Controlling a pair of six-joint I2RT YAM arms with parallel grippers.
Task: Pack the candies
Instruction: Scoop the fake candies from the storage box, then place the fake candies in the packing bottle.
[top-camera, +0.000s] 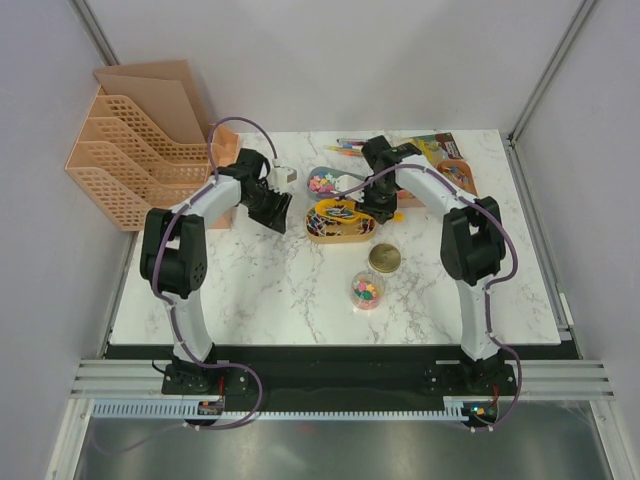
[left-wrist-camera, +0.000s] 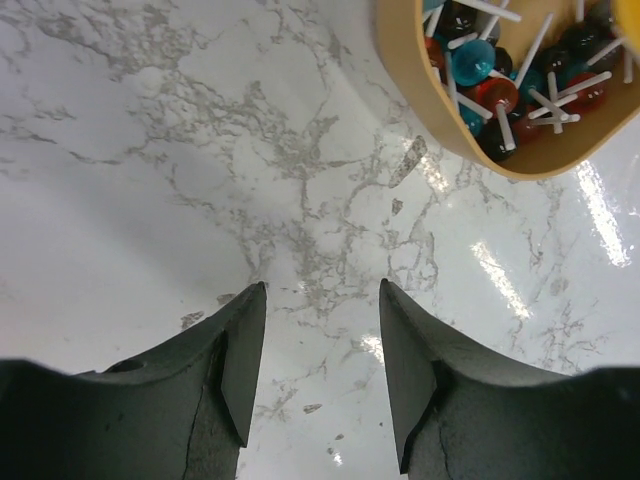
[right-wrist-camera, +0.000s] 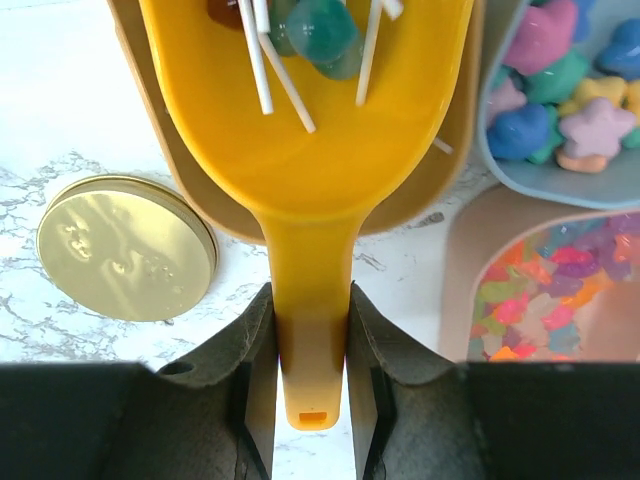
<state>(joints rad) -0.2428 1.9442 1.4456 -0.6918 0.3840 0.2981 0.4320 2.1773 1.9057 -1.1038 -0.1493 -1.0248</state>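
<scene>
Here, the candies (right-wrist-camera: 565, 100), matte star and heart shapes in pink, blue, green and yellow, lay in a pale blue bowl (right-wrist-camera: 545, 188) that the wrist view's upper right edge cut off. Smaller mixed pieces filled a clear round jar (top-camera: 367, 290) standing open near the middle of the tabletop (top-camera: 250, 290); in the overhead view they showed pink, green and yellow. A glossy gold lid (right-wrist-camera: 125, 248), round and faintly dimpled, lay flat just beside the jar. The right claw (right-wrist-camera: 310, 300) was clamped narrow on the handle of a smooth yellow plastic scoop (right-wrist-camera: 320, 170). The scoop's pan carried ball lollipops (right-wrist-camera: 320, 25) on white sticks over a tan oval tray (top-camera: 340, 240), hiding part of the tray. The left claw (left-wrist-camera: 322, 330) stood spread over bare veined marble, gripping nothing, with the tray's rounded end just beyond it.
</scene>
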